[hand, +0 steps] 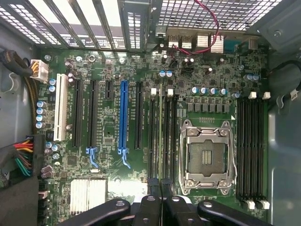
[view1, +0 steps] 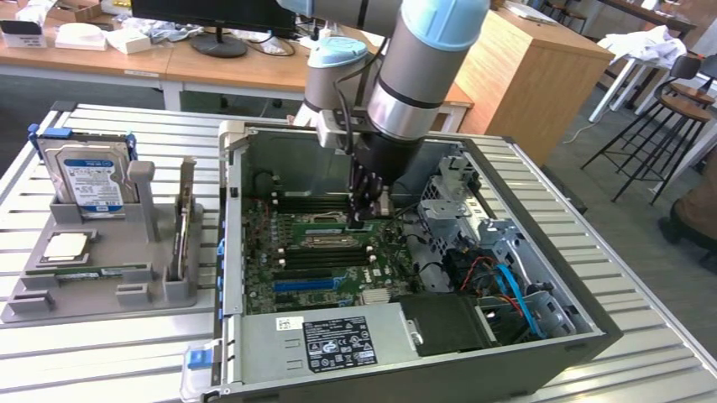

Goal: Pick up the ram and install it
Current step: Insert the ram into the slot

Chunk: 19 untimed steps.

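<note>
Inside case (view1: 538,353), beside socket (hand: 207,155), we see tool (hand: 161,190) clamped on ram (hand: 161,136) above slots (hand: 172,136): install step. We judge seating needs exact alignment, straight press.

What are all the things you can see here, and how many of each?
computer case: one, dark grey, open on the slatted table
motherboard: one, green, inside the case
long slot: one, blue, on the motherboard
processor socket: one, silver, beside the black memory slots
hard drive: one, blue and white label, standing in the grey tray
ram: one, green, edge-on between the fingers, over the memory slots
spare stick: one, green, lying flat in the tray
gripper: one, black, shut on the ram
arm: one, silver and pale blue, reaching into the case
</note>
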Each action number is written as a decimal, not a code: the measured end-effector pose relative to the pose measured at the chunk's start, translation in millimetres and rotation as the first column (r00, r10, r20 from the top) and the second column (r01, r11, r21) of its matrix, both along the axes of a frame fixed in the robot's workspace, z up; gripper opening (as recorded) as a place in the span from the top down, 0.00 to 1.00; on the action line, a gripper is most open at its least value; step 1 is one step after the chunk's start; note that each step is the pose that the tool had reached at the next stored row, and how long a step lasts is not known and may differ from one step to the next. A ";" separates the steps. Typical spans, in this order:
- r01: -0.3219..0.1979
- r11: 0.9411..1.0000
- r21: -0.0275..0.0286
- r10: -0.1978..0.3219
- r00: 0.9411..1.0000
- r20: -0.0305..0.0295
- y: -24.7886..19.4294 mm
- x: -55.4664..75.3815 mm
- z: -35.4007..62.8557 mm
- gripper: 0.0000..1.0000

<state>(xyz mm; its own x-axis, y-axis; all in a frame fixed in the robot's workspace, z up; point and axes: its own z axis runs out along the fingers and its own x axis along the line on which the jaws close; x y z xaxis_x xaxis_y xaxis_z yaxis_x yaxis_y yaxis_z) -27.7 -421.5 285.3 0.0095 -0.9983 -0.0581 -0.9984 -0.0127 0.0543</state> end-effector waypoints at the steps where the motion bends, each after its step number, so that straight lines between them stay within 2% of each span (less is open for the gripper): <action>1: 0.000 1.000 0.000 0.000 1.000 0.000 -0.2 0.4 0.0 0.88; 4: 0.000 1.000 0.000 0.000 1.000 0.000 -0.7 0.5 0.0 0.88; 10: 0.000 1.000 0.000 0.000 1.000 0.000 -6.2 0.6 0.0 0.88; 15: 0.000 1.000 0.000 0.000 1.000 0.000 -6.4 0.6 -0.3 0.88; 19: 0.000 1.000 0.000 0.000 1.000 0.002 -6.4 0.7 -5.0 0.88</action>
